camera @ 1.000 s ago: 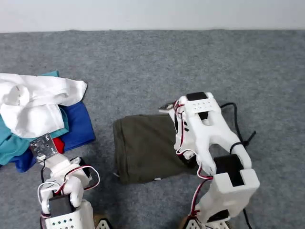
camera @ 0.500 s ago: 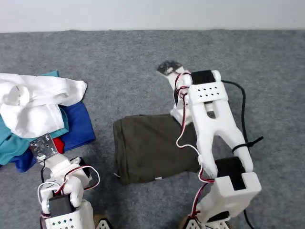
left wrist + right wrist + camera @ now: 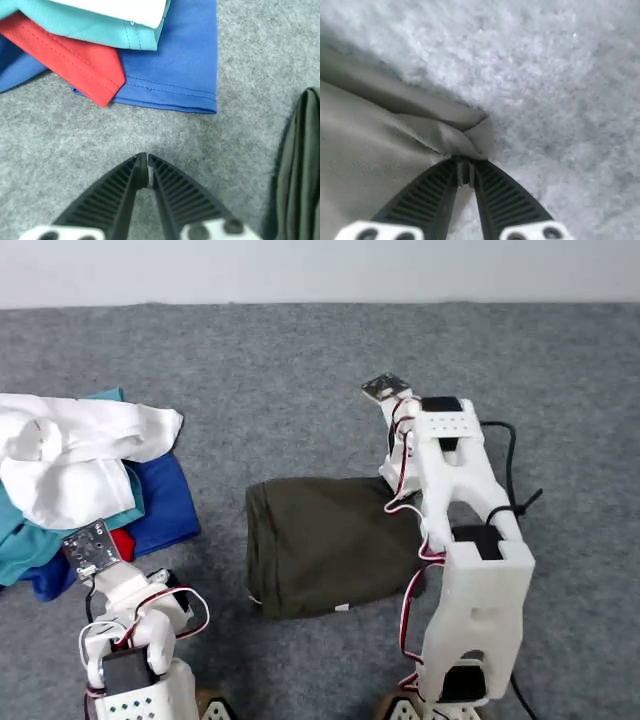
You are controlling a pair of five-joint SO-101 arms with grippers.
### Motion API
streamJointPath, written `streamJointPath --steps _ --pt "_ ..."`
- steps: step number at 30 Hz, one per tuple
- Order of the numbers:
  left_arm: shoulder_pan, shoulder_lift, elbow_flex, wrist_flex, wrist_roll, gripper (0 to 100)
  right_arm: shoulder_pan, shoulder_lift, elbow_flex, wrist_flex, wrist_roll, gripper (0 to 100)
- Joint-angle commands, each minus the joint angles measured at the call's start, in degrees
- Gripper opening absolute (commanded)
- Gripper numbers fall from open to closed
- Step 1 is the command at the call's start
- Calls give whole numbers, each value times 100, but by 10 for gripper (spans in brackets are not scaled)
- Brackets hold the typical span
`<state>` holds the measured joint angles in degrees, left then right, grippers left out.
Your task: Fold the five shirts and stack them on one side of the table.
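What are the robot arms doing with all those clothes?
The right arm has its jaws shut on a corner of the olive shirt, which lies folded over in the middle of the table. The left arm sits with jaws shut on nothing, beside a pile of shirts, white, teal, red and blue, at the side.

One olive shirt [image 3: 330, 545], four piled shirts [image 3: 80, 475], two arms [image 3: 470, 530].
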<state>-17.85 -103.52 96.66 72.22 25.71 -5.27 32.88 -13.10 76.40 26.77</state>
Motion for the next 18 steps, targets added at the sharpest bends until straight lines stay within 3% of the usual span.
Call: streamJointPath --steps 1,7,11,18 --pt "18 -70 -22 26 53 15 -198 -40 -879 699 9 9" --pt "18 -70 -22 26 53 15 -673 -40 -2215 2018 -9 9" --pt "18 -70 -22 26 53 15 -866 75 -2418 2026 0 9" --pt "18 -70 -22 26 53 15 13 910 -2409 2105 35 9"
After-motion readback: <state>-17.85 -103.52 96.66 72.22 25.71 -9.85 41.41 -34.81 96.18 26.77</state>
